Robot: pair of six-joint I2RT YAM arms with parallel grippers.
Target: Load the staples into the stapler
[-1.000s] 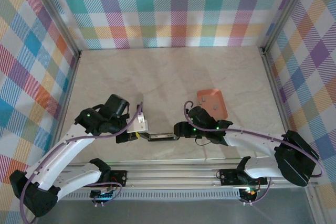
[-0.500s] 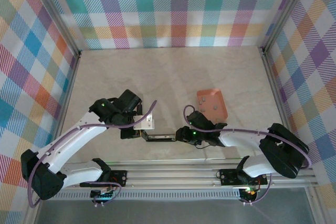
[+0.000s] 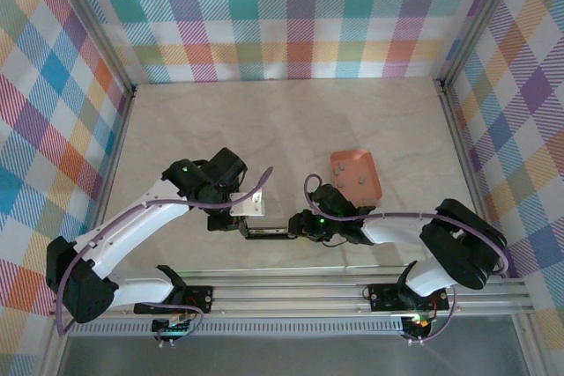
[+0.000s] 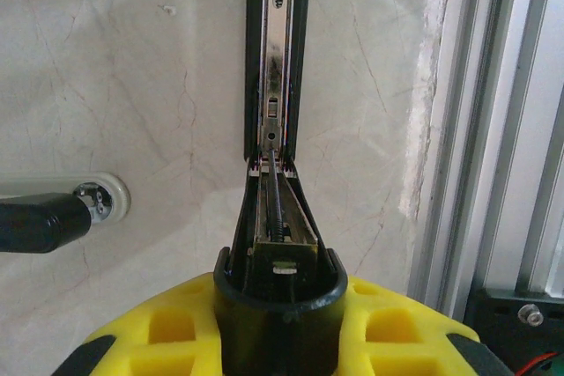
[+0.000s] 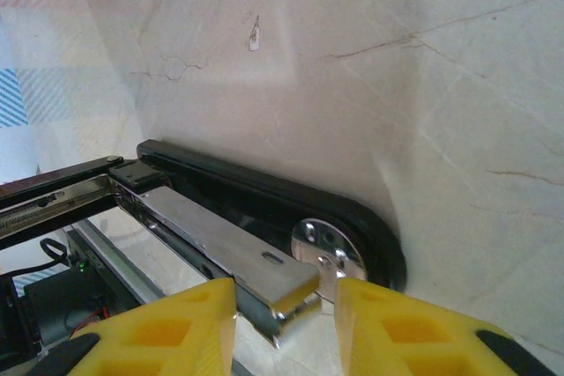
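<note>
Lying open at the bench's (image 3: 264, 121) near edge, the stapler (image 3: 269, 232) looks empty, left jaws pinching it, right jaws spread.

The table (image 3: 291, 121) has a pale, marble-veined beige top, closed in by plaid walls on three sides, with an aluminium rail (image 3: 291, 292) along the near edge. Two things lie on it. The stapler (image 3: 269, 232) is near that edge and parallel to it, opened up, its black base flat on the surface. An orange tray (image 3: 355, 173) sits just beyond, to the right.
</note>
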